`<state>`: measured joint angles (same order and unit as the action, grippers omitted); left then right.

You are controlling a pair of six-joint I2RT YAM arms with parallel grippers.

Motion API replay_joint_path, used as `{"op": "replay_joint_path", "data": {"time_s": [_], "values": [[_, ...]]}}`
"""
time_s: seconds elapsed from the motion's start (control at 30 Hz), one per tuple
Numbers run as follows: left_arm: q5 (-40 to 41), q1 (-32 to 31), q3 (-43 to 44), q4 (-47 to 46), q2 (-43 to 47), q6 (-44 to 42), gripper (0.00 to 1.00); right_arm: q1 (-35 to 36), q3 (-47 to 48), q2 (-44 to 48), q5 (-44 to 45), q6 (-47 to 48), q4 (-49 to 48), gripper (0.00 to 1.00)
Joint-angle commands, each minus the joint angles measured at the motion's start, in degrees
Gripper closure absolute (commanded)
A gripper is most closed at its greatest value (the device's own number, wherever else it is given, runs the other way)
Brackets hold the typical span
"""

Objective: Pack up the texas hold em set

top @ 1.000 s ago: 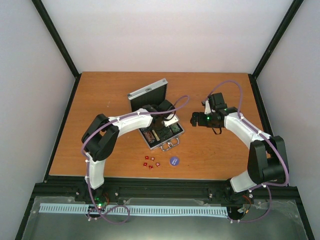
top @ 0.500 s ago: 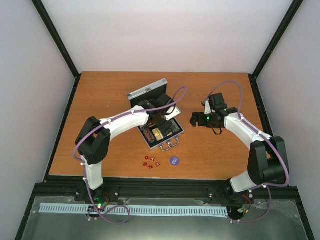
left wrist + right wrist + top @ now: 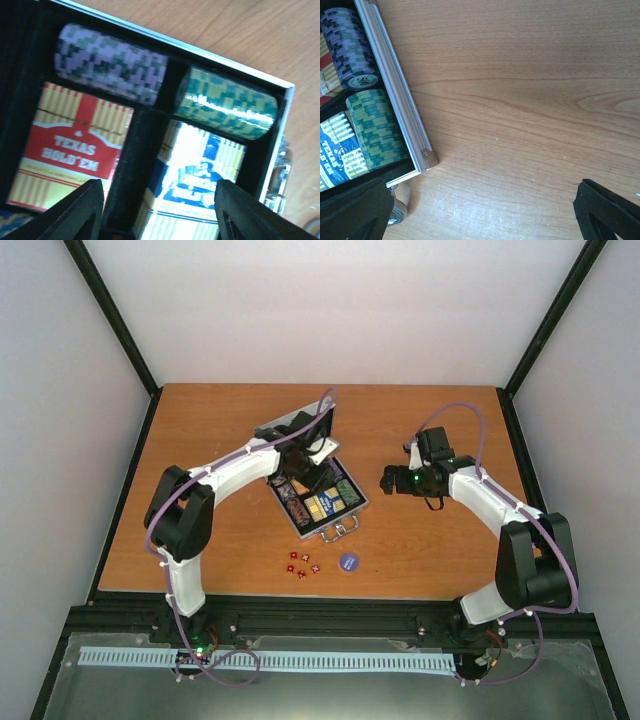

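The silver case (image 3: pixel 352 508) of the texas hold em set lies open mid-table, its lid (image 3: pixel 295 423) standing up at the back. Inside lie a purple chip stack (image 3: pixel 110 62), a green chip stack (image 3: pixel 225 102), a red card box (image 3: pixel 75 145) and a blue card box (image 3: pixel 200 185). My left gripper (image 3: pixel 306 454) hovers over the back of the case, open and holding nothing. My right gripper (image 3: pixel 388 480) stands open over bare table just right of the case corner (image 3: pixel 427 157). Several tiny red dice (image 3: pixel 301 565) and a blue-purple disc (image 3: pixel 348 562) lie on the table in front of the case.
The case handle (image 3: pixel 340 531) sticks out toward the near edge. Black frame posts and pale walls enclose the wooden table (image 3: pixel 440 420) on three sides.
My left arm has drawn back from over the case's middle toward the lid, uncovering the contents. The right arm, dice and disc have not moved.
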<state>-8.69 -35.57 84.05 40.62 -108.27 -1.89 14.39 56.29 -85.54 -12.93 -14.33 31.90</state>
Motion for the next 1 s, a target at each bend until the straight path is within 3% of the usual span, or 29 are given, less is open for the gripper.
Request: {"op": "replay_joint_path", "data": {"time_s": [0.0,0.1,0.2,0.57,0.97], "values": [[-8.5,-0.38,0.29,1.77,-0.45,1.69,0.4,-0.37,-0.56,0.81,-0.34,0.05,-0.83,0.0],[-11.43,-0.35,-0.78,2.39,-0.5,1.87,0.52,-0.37,-0.54,0.52,-0.33,0.0,-0.82,0.0],[-12.25,-0.37,-2.25,2.58,-0.05,2.18,0.56,-0.39,-0.53,0.31,-0.34,0.0,-0.9,0.0],[-2.63,-0.28,-2.37,1.75,-3.24,3.29,0.54,-0.37,-0.32,-0.51,-1.75,0.09,-1.33,0.0],[-8.17,-0.29,-3.65,0.31,-4.71,3.95,0.53,-0.36,-0.72,-0.6,-1.69,0.19,-1.44,0.0]]}}
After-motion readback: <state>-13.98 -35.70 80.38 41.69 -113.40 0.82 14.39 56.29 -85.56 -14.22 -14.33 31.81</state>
